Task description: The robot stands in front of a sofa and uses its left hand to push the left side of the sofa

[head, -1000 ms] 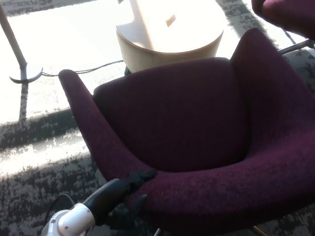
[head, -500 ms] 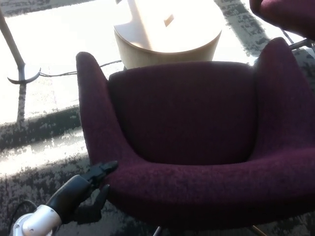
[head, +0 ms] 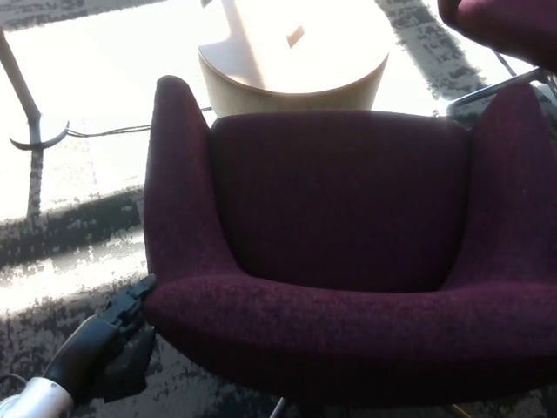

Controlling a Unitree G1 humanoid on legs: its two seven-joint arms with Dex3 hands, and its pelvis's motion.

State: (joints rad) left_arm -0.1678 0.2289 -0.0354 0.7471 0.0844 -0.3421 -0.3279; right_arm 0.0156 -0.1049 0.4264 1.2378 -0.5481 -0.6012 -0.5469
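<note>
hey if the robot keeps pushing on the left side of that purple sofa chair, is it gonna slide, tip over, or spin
Probably spin: the sofa seems to sit on a central metal base, so a push by the left hand at its left corner would likely turn it. Tipping looks unlikely, since it is wide and low. Its fabric should grip rather than slip.

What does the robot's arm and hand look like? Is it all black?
Not all black. The left hand is black, with thick, blocky fingers. Behind it the forearm is a smooth, rounded black tube, and further back it joins a shiny white section at the picture's bottom corner. No markings show on it. The right arm and hand are out of the picture.
</note>
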